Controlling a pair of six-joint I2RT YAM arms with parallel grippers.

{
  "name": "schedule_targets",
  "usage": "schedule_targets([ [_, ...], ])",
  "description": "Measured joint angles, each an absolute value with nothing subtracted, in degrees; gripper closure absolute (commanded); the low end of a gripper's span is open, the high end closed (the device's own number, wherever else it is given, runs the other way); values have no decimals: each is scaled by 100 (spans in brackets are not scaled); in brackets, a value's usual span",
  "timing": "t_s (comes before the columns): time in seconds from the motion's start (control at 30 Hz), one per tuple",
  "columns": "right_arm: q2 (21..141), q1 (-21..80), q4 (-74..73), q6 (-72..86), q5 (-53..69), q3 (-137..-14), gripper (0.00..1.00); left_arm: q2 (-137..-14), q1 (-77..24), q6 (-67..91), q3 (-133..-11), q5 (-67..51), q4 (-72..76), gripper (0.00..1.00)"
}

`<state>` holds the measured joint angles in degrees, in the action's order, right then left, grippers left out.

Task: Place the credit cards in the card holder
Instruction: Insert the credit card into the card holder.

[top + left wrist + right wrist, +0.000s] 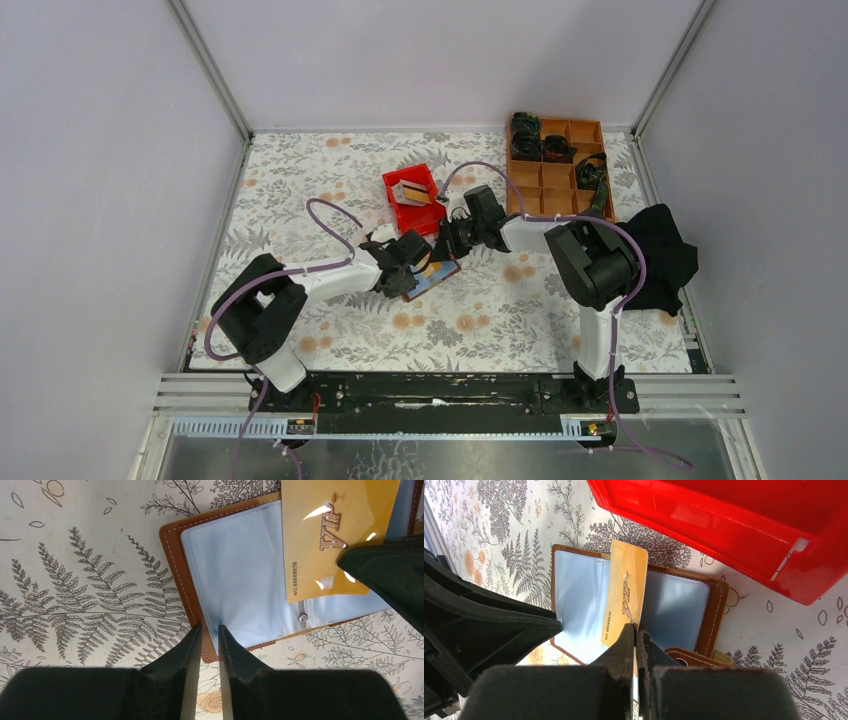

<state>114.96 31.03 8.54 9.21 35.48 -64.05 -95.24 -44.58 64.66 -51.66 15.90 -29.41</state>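
Note:
The brown leather card holder (172, 545) lies open on the floral cloth, its clear pockets facing up. My left gripper (210, 628) is nearly closed on its near corner, with the stitched edge and a clear sleeve between the jaws. My right gripper (636, 628) is shut on a gold credit card (626, 590) marked VIP. It holds the card on edge over the open card holder (674, 605), by the middle fold. In the top view both grippers (405, 280) (447, 243) meet over the card holder (437, 275). More credit cards (411, 190) lie in the red bin.
The red plastic bin (413, 198) stands just behind the card holder, close to the right wrist. An orange-brown compartment tray (555, 170) with dark items sits at the back right. A black cloth (660, 255) lies at the right edge.

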Motion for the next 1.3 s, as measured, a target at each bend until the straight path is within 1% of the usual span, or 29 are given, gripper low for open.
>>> schedule_targets([
  [0.53,11183,3299,1573,991,3269,-5806,100,-9522,-4462,6512,-5164,1594,-2945,76],
  [1.0,11019,3323,1662,1035,3267,-5575,100,-9520,-4530,6560,-5153,1702,-2947,76],
  [1.3,11024,3319,1658,1085,3538,-5566,100,-9502,-4582,6593,-5135,1763,-3002,76],
])
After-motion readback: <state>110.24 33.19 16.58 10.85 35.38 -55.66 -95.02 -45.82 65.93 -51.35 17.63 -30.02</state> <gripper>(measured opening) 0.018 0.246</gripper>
